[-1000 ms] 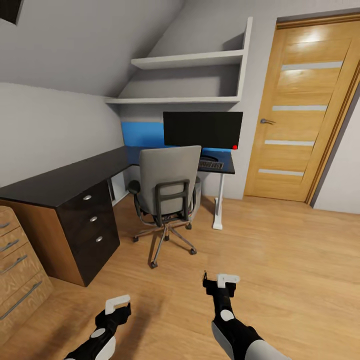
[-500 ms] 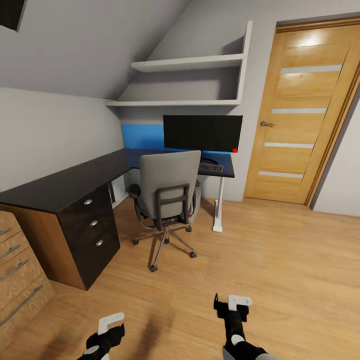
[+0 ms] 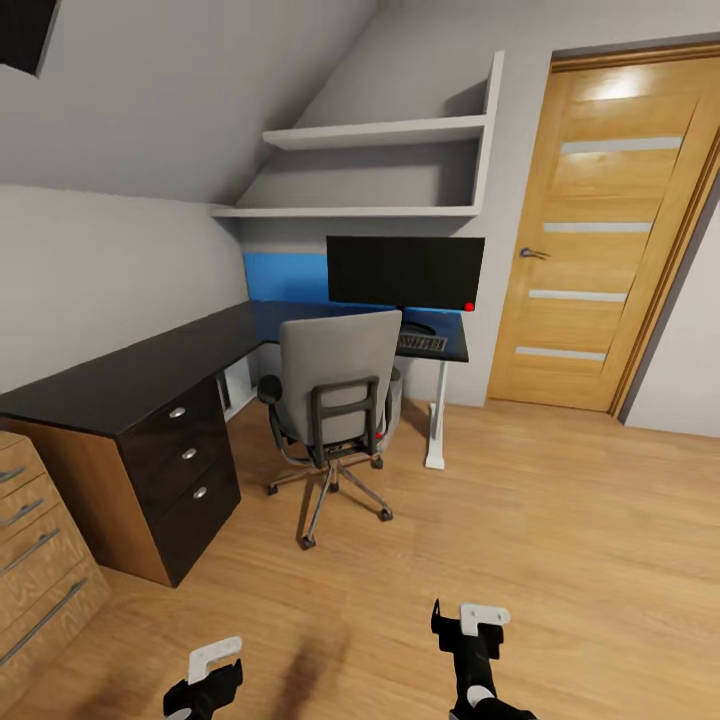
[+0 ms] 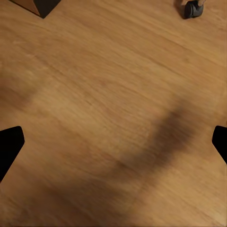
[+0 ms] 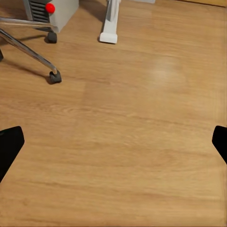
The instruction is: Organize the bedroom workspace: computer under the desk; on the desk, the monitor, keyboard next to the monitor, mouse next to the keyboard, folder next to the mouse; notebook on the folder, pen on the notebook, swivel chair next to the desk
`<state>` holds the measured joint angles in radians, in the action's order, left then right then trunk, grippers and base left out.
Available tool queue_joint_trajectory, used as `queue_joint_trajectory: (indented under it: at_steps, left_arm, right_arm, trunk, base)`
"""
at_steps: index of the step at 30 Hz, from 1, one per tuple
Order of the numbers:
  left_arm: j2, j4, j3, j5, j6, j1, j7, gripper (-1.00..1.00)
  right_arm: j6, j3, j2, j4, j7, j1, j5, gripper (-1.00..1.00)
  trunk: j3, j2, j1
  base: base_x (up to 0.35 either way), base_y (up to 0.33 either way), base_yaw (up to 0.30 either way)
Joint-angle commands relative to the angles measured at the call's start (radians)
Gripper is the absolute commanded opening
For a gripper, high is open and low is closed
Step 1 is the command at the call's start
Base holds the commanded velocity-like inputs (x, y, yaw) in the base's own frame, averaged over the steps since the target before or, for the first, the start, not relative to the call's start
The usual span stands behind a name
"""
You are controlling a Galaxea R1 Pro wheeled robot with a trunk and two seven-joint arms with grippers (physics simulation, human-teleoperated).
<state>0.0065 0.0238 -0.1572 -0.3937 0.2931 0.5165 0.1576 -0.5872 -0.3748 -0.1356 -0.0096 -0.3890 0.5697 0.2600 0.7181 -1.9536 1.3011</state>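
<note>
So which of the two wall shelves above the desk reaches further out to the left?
The lower shelf. Its left end runs out past that of the upper shelf, which starts further right under the sloping ceiling. It sits just above the monitor.

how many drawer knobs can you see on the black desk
3, in a column on the black drawers at the desk's near end: top knob, middle knob, bottom knob.

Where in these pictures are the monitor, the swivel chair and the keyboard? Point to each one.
monitor (image 3: 405, 270), head view, middle of the black screen.
swivel chair (image 3: 338, 360), head view, grey padded backrest.
keyboard (image 3: 422, 343), head view, the keys showing right of the chair's back.
</note>
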Motion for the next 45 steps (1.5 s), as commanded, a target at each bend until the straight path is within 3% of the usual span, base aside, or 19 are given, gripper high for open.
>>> queue_joint_trajectory:
  at_steps: [1,17,25,45]
  left_arm:
    - [0.0,-0.001,-0.009,-0.006,0.003,0.0,0.004,1.0]
    - [0.004,-0.003,-0.008,-0.007,0.008,-0.002,0.002,1.0]
    - [0.003,-0.003,-0.009,-0.007,0.008,-0.003,0.002,1.0]
    - [0.005,-0.004,-0.008,-0.007,0.007,-0.003,0.002,1.0]
  right_arm:
    - [-0.003,-0.009,0.0,0.002,-0.003,-0.002,0.008,1.0]
    - [-0.003,-0.008,-0.006,0.006,0.002,-0.026,0.008,1.0]
    - [-0.002,-0.006,-0.002,0.007,0.05,-0.027,0.009,1.0]
    - [-0.002,-0.007,-0.002,0.012,0.109,-0.035,0.012,1.0]
  trunk:
    - [-0.002,0.007,-0.004]
    - [-0.052,0.119,-0.065]
    - [-0.077,0.175,-0.096]
    - [-0.14,0.315,-0.173]
  base:
    - [0.0,0.0,-0.015]
    - [0.0,0.0,-0.199]
    - [-0.027,-0.002,-0.255]
    - [-0.267,-0.054,-0.228]
